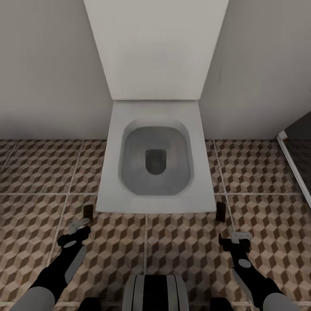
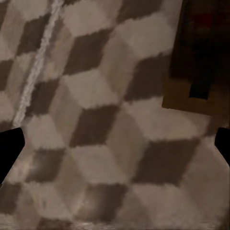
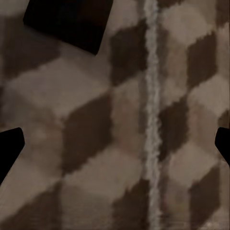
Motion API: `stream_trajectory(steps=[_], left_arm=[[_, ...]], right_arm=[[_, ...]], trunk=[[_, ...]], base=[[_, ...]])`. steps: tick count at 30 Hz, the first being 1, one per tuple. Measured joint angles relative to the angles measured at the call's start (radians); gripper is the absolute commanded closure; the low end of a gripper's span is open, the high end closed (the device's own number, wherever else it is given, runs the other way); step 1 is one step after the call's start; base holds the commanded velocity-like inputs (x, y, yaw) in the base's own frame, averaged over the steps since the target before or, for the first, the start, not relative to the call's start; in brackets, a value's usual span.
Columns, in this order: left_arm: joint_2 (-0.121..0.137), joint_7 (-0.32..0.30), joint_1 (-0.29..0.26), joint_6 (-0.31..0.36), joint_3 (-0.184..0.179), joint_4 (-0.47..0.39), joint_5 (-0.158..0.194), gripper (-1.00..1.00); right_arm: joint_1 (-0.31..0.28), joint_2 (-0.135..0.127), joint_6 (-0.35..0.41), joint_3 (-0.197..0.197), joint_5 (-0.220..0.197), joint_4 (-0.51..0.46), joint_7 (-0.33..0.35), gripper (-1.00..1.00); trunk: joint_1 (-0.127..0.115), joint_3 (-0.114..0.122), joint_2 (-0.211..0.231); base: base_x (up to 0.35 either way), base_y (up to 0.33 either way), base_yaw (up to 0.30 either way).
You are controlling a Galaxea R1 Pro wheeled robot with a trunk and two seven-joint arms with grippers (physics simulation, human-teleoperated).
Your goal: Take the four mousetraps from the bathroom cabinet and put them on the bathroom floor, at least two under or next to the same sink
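Observation:
Two mousetraps lie flat on the cube-patterned bathroom floor (image 1: 181,250), one dark-brown board (image 1: 88,213) by one front corner of a toilet and the other (image 1: 220,211) by the opposite corner. My left gripper (image 1: 79,225) hangs just short of the first trap, open and empty. In the left wrist view that trap (image 2: 199,57) lies beyond the spread fingertips (image 2: 9,148). My right gripper (image 1: 234,237) is open over bare tile, a little short of the second trap (image 3: 69,21). The cabinet and the sink are out of view.
A white square toilet (image 1: 116,172) with its lid up stands against the pale wall straight ahead. A white frame rail (image 1: 293,166) with a dark panel behind it runs along the floor at the right. My base (image 1: 155,291) is at the near edge.

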Motion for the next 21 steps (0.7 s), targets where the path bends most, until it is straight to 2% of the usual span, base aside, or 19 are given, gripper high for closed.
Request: stream_trajectory(steps=[21], left_arm=[[0.001, -0.001, 0.0, -0.004, 0.0, 0.0, 0.001, -1.0]], right_arm=[[0.0, 0.0, 0.0, 0.0, 0.0, 0.0, 0.0, -1.0]], trunk=[[0.0, 0.0, 0.0]], base=[[-0.338, 0.0, 0.0]])
